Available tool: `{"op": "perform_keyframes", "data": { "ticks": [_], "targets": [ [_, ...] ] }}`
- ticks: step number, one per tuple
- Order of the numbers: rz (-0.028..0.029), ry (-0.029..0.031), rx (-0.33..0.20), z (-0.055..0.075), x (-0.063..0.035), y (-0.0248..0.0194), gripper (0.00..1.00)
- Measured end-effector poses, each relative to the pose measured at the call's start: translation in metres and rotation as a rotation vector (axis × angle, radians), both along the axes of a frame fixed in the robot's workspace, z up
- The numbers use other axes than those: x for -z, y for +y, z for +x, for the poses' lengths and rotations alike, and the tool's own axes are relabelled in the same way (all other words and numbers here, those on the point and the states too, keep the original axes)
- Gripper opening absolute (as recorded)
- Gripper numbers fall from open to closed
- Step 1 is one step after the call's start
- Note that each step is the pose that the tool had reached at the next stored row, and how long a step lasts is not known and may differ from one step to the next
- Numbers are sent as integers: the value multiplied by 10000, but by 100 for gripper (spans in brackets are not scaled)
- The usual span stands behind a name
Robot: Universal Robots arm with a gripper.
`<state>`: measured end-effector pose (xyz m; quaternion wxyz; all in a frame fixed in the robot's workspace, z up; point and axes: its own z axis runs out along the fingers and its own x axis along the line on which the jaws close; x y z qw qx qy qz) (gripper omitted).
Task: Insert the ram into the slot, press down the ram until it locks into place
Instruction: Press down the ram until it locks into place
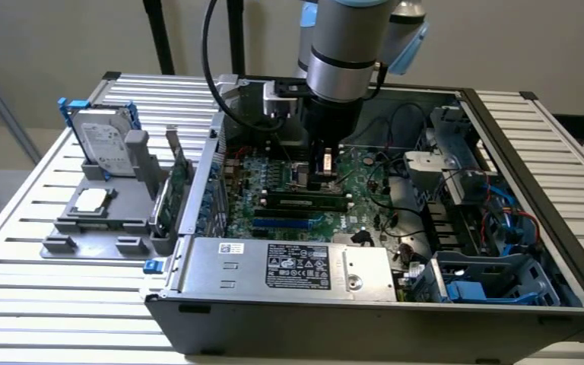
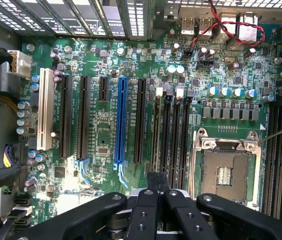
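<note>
Power supply (image 1: 282, 266), silver with a dark label, fills the near edge of the open computer case (image 1: 535, 304) in my exterior view. Just beyond it on the green motherboard (image 1: 246, 179) lies a short blue socket (image 1: 282, 223). Beyond that sits the ram (image 1: 303, 202), a thin green stick with a pale label. It lies lengthwise in the slot (image 1: 261, 204), a long black memory socket, and runs left to right across the board. I cannot tell whether the end clips have closed on it.

Directly above the ram's right half hangs the gripper (image 1: 322, 181) on the grey robot arm (image 1: 343, 53), pointing straight down. Its tip is very close to the stick's top edge, but I cannot make out actual contact. In the wrist view the gripper (image 2: 158, 181) shows its two black fingers (image 2: 152, 182) drawn together side by side, with nothing clamped between them. Past them run four parallel black memory sockets (image 2: 173, 135), a long blue socket (image 2: 120, 120) and the bare processor socket (image 2: 226, 175).

To the right inside the case are drive bays (image 1: 495, 274) with blue plastic and loose cables. Left of the case, on the slatted table (image 1: 28, 304), a grey fixture (image 1: 99, 220) holds an upright green expansion card (image 1: 177, 182), a processor chip (image 1: 91, 199) and, farther back, a hard drive (image 1: 104, 141) standing on end.
</note>
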<state>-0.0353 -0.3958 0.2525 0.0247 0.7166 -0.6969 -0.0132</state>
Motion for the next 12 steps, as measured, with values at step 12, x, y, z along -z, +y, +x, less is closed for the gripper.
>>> {"op": "perform_keyframes", "data": {
  "ticks": [12],
  "targets": [
    [0,-36,4,-5,119,8,11]
  ]
}}
